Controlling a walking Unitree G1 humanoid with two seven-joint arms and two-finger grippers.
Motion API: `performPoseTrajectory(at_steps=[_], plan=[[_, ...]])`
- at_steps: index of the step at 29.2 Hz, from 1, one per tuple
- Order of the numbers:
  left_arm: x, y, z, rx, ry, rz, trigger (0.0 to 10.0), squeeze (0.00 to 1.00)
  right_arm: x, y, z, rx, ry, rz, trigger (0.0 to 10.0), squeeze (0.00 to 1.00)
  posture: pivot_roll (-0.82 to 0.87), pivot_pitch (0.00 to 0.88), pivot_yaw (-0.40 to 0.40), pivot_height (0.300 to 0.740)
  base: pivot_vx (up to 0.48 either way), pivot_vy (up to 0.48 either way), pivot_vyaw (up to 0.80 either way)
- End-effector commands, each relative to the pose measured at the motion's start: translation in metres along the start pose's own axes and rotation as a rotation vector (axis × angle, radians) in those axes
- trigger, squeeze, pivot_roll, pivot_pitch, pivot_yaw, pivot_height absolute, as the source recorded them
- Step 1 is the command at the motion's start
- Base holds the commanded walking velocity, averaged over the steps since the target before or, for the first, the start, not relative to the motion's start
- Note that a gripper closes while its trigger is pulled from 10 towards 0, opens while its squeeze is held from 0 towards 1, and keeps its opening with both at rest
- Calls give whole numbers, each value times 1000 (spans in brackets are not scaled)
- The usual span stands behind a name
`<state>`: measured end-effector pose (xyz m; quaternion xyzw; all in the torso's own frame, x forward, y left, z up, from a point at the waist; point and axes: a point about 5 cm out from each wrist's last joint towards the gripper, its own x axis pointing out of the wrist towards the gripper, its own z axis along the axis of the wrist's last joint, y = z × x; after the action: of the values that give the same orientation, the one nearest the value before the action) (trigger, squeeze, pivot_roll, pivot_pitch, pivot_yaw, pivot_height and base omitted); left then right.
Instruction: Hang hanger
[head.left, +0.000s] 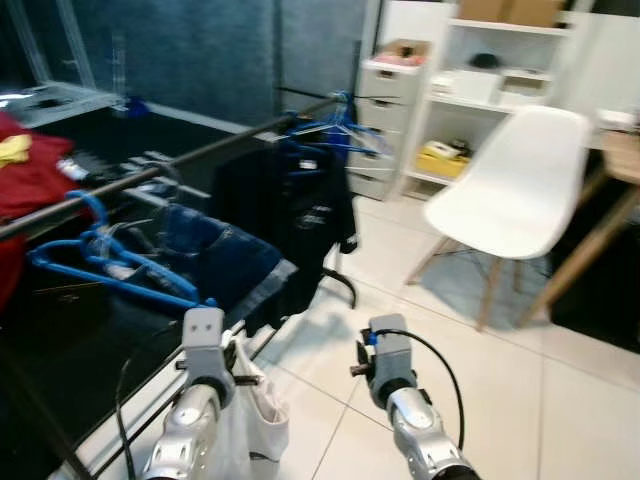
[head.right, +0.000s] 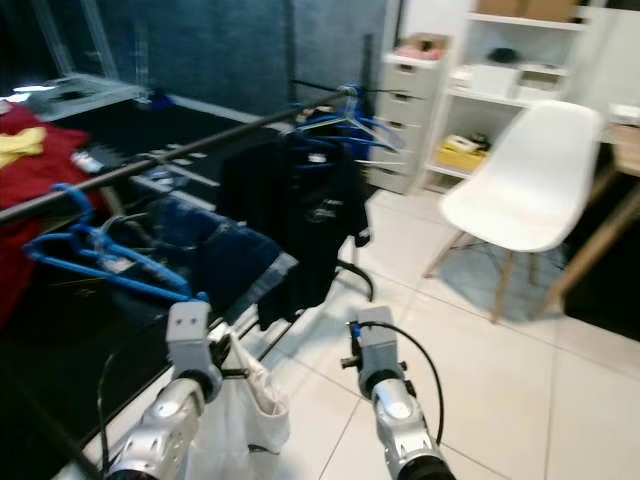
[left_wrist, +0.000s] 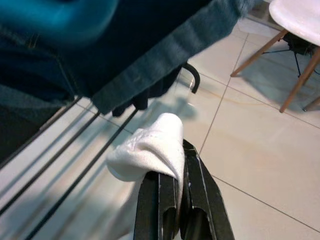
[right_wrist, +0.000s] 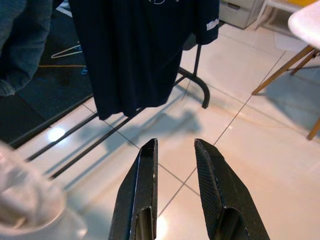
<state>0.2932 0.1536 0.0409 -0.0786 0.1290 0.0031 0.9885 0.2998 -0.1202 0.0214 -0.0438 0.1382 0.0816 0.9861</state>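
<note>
Room: tiled floor (head.left: 520, 400), pale and glossy, with a white chair (head.left: 510, 185) off to the right and a white drawer unit (head.left: 385, 125) and shelves behind it.
Rail: dark clothes rail (head.left: 200, 155) runs diagonally away from the robot, well above both arms.
Already hanging: black T-shirt (head.right: 300, 215) at the far end on blue hangers (head.left: 335, 125); denim garment (head.left: 215, 255) draped nearer the middle.
Task's thing: blue hanger (head.left: 105, 265), empty, hooked over the rail's near end at the left, just beside the denim.
Left gripper (left_wrist: 180, 187): jaws clenched on a white cloth (left_wrist: 150, 150), which hangs down below the arm in the head views, low beside the rack's bottom bars.
Right gripper (right_wrist: 175, 165): jaws released, nothing between them, pointing at the floor in front of the T-shirt.
Handling, hanger: looks like thin moulded plastic, so light and stiff but smooth, likely to swivel on its hook if nudged. Best hold, I'd say, is the neck just under the hook, or the middle of the bottom bar.
Handling, cloth: soft and limp; it folds over the fingertips and will sag wherever it isn't supported.
Watch for: the free right gripper needn't reach for the hanger, which already hangs on the rail.
</note>
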Motion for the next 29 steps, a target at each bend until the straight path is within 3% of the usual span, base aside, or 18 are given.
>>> performPoseTrajectory(at_steps=[1,2,10,15,26,29], plan=[[3,0,7,33,-17,-20,10000,0,-1,-3,2,1,-20,-19,10000,0,-33,0,36,740,0,0,-800],[5,1,11,84,-40,-26,10000,0,-2,-4,3,7,-29,-24,10000,0,-33,0,36,740,0,0,-800],[8,2,20,154,-110,31,10000,0,-5,-8,-3,1,-22,-46,10000,0,-25,0,43,740,0,0,-800],[7,3,25,154,-136,-1,10000,0,-6,-18,-5,-14,-20,-88,10000,0,-33,0,62,740,0,0,-800],[12,5,26,160,-133,30,10000,0,-6,-13,-6,-36,-22,-68,10000,0,-28,0,43,740,0,0,-800],[13,3,30,148,-151,49,10000,0,-5,-14,-5,-43,-16,-58,10000,0,4,0,2,740,0,0,-800]])
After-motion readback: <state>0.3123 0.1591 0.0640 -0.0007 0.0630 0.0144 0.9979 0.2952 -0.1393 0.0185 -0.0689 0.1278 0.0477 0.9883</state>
